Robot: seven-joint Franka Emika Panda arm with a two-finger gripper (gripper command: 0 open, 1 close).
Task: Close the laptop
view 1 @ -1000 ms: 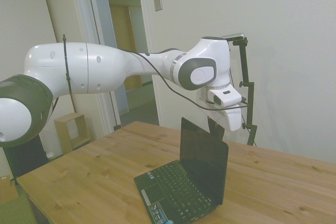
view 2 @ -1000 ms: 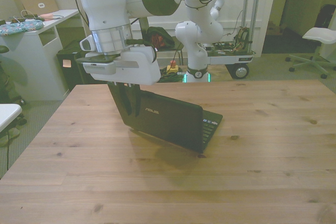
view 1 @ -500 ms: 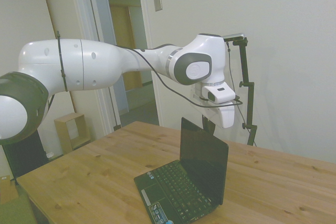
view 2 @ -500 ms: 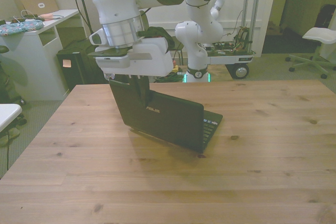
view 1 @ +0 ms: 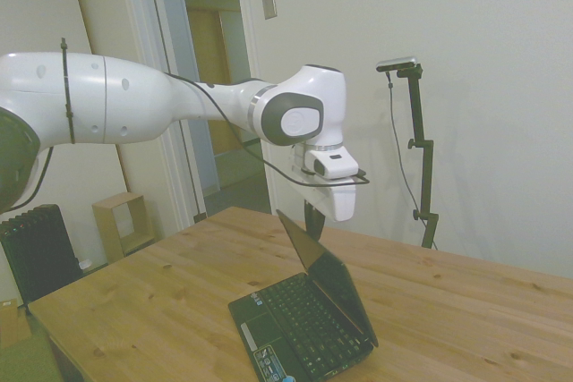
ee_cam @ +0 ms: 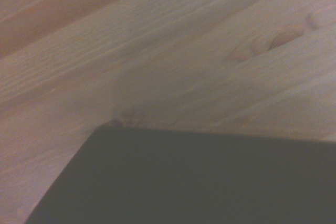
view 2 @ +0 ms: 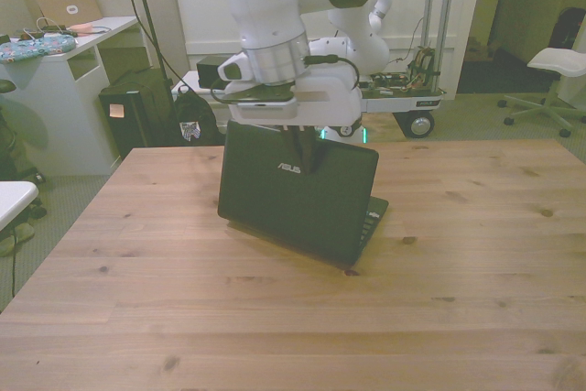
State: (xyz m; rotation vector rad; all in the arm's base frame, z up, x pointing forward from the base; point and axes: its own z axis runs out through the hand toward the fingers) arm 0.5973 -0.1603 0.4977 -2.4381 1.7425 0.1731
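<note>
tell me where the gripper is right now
In the side view the gripper hangs just behind the top edge of the laptop lid, against its back; in the front view it sits near the lid's upper middle.

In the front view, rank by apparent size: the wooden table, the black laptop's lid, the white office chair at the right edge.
1. Wooden table, by far the largest.
2. Black laptop's lid.
3. White office chair, smallest, though it stands farther from the camera and is cut by the frame, so its true size is unsure.
</note>
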